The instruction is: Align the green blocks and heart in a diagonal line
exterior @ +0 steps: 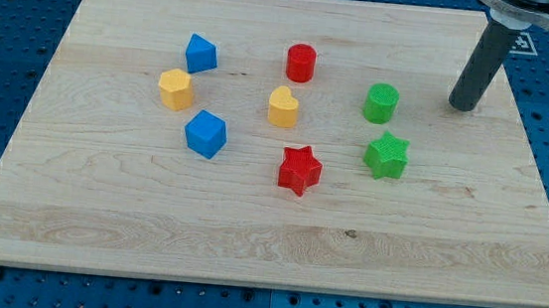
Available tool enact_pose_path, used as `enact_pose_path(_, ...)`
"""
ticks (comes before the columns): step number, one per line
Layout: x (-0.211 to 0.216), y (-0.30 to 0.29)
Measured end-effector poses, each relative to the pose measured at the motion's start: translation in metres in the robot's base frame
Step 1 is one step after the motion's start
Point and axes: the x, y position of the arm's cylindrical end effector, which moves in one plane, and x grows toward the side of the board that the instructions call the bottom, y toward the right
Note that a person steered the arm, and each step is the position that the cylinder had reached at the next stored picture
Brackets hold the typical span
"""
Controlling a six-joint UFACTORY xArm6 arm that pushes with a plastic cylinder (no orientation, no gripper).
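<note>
You are looking down at a pale wooden board (100, 209) lying on a blue perforated table (6, 31), with eight small coloured blocks spread across its middle. Your arm ends in a straight dark rod, and my tip (463, 108) rests on the board near the view's upper right; the rod has no jaws, so it neither opens nor closes, and it is touching no block. The nearest block to the tip is the green cylinder (382, 103), which stands to the tip's left with a clear gap between them. Just below that cylinder, toward the view's bottom, sits the green star (386, 156), close to it but apart. The yellow heart (283, 106) lies left of the green cylinder, near the centre of the board and a little lower in the view than the cylinder. Above the heart stands a red cylinder (301, 63), and below and slightly right of the heart lies a red star (300, 169). Farther toward the view's left you have three more blocks in a loose cluster: a blue block (200, 54) at the top, a yellow hexagonal block (176, 89) below and left of it, and a blue cube (206, 133) lower down, right of the yellow one.
</note>
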Motion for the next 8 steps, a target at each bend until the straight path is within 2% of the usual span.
enact_pose_path(2, -0.008, -0.005)
enact_pose_path(3, -0.026, -0.055)
enact_pose_path(4, -0.018, -0.093)
enact_pose_path(6, 0.022, -0.091)
enact_pose_path(8, 0.044, -0.107)
